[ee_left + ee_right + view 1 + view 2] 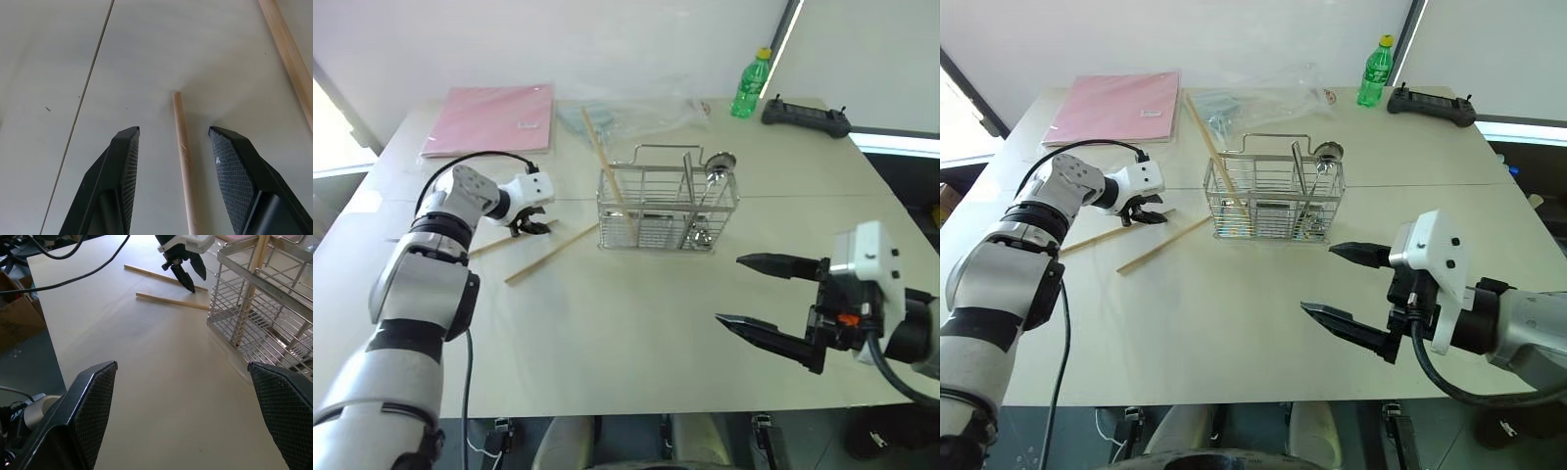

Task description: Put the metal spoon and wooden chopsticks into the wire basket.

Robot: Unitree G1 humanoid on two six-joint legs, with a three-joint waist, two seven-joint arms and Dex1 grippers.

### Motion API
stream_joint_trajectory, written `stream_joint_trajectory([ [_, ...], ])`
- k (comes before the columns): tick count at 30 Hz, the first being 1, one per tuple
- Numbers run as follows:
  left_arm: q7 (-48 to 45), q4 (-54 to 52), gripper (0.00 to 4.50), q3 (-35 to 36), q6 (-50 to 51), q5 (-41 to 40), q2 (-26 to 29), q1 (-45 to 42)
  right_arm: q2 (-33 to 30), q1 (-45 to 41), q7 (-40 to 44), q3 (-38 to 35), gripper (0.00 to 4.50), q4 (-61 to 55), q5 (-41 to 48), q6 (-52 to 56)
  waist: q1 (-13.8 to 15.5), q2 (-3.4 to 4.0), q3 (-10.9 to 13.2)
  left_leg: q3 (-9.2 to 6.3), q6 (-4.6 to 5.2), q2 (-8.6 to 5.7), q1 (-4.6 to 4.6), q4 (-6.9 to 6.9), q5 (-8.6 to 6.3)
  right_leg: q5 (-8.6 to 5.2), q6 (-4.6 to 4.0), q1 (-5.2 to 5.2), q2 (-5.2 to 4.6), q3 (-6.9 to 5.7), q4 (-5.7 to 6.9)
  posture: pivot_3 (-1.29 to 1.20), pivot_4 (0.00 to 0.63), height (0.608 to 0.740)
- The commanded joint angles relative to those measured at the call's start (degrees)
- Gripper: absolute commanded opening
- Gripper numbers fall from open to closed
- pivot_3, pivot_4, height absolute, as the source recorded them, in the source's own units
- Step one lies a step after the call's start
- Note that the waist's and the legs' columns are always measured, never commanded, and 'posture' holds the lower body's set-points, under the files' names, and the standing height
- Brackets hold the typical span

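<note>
**Left gripper straddling a chopstick on the table**

Head views: the wire basket (pixel 668 208) is standing mid-table, holding one leaning chopstick (pixel 605 163) and the metal spoon (pixel 716 172). Two wooden chopsticks (pixel 551 254) are lying beside it, the left gripper (pixel 530 224) poised over one. The right gripper (pixel 759 298) is hanging wide open above bare table (pixel 607 333).

Left wrist view: the fingers (pixel 117 181) are standing apart, a chopstick (pixel 184 161) lying between them, untouched.

Right wrist view: its pads (pixel 95 406) are gaping widely, the basket (pixel 264 308) sitting ahead.
</note>
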Motion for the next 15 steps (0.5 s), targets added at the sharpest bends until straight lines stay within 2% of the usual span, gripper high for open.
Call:
stream_joint_trajectory([
  [1,0.53,0.21,2.34,-0.03,0.99,0.99,-0.23,-1.11,-0.72,-0.73,-0.43,-1.33,4.40,-0.90,0.25,-1.68,0.00,0.01,0.00,-0.01,0.00,0.00,0.01,0.03,0.00,-0.10,0.17,0.04,0.00,-0.01,0.00,0.00,0.150,0.722],
  [6,0.74,0.41,2.34,-0.47,2.09,1.64,-0.52,-0.62,-0.26,-1.02,-1.92,-1.24,4.40,-1.24,0.22,-1.99,0.01,0.01,-0.01,-0.04,0.00,0.03,0.02,0.19,-0.01,-0.10,0.20,0.13,-0.01,-0.02,-0.01,0.00,0.150,0.722],
  [9,0.41,0.45,1.58,-0.32,2.53,1.64,-0.48,-0.59,0.04,-0.34,-2.37,-1.56,4.40,-1.67,0.46,-2.30,0.01,0.02,-0.03,-0.05,0.00,0.04,0.02,0.19,-0.02,-0.10,0.20,0.15,-0.01,-0.02,-0.01,0.00,0.150,0.722],
  [12,0.03,0.39,0.06,-0.36,2.39,1.86,-0.29,-0.67,0.01,0.13,-2.73,-1.69,4.40,-2.02,0.68,-2.65,-0.02,0.02,-0.02,-0.07,0.00,0.04,0.01,0.20,-0.01,-0.10,0.20,0.14,-0.01,-0.05,0.00,0.00,0.150,0.722],
  [15,-0.02,0.36,0.02,0.24,2.66,1.58,-0.29,-0.99,-0.20,0.29,-2.40,-1.63,4.40,-1.61,0.38,-2.89,-0.02,0.02,-0.03,-0.07,0.00,0.04,0.01,0.19,-0.02,-0.10,0.20,0.14,-0.01,-0.05,-0.01,0.00,0.150,0.722],
])
